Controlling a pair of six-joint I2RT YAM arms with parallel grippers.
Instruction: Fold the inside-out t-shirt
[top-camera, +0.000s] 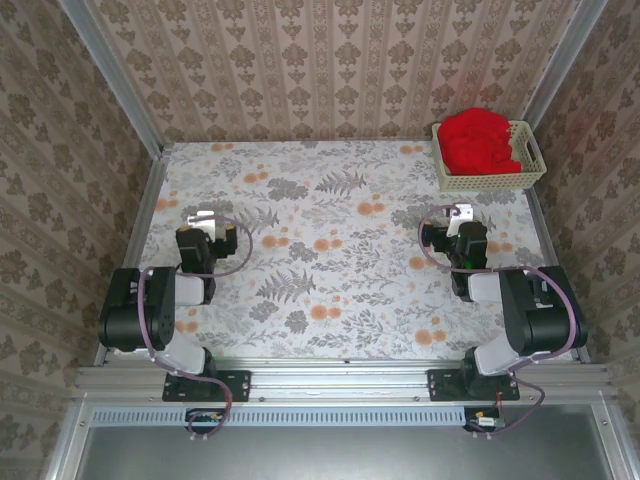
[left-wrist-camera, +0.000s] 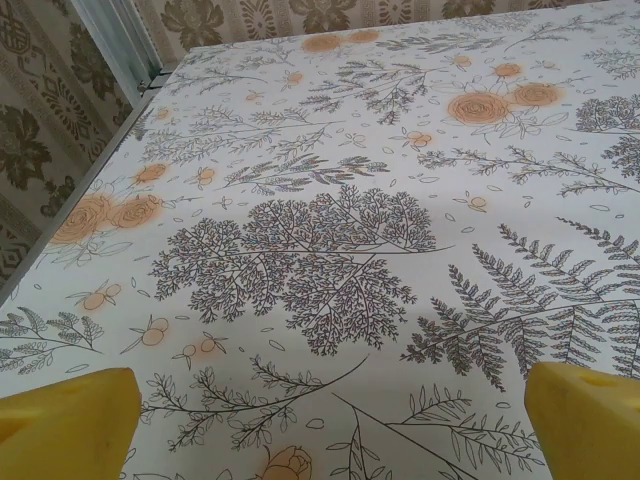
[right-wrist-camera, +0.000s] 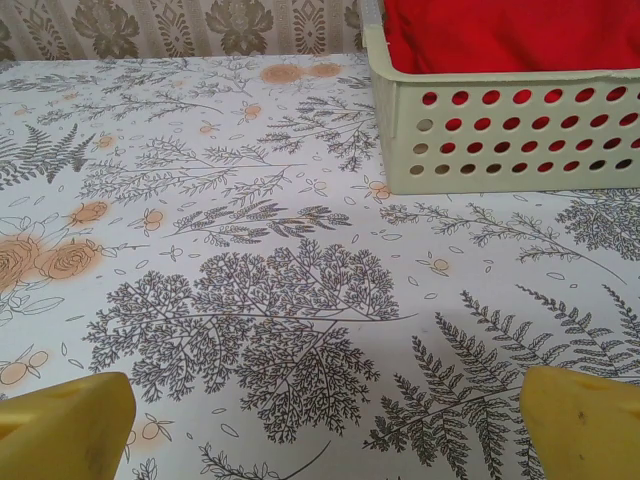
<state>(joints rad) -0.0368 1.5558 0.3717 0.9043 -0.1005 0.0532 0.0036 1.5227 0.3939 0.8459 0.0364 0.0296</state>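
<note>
The inside-out t-shirt lies bunched up, bright red, in a pale green basket at the table's far right corner. In the right wrist view the t-shirt fills the basket at the upper right, ahead of my right gripper. That gripper is open, its yellow fingertips wide apart over bare tablecloth. My left gripper is open too, with nothing between its yellow fingertips. From above, the left gripper sits near the table's left side and the right gripper sits a little short of the basket.
A floral tablecloth covers the table. Patterned walls with metal corner posts close in the left, back and right sides. A metal rail runs along the near edge by the arm bases.
</note>
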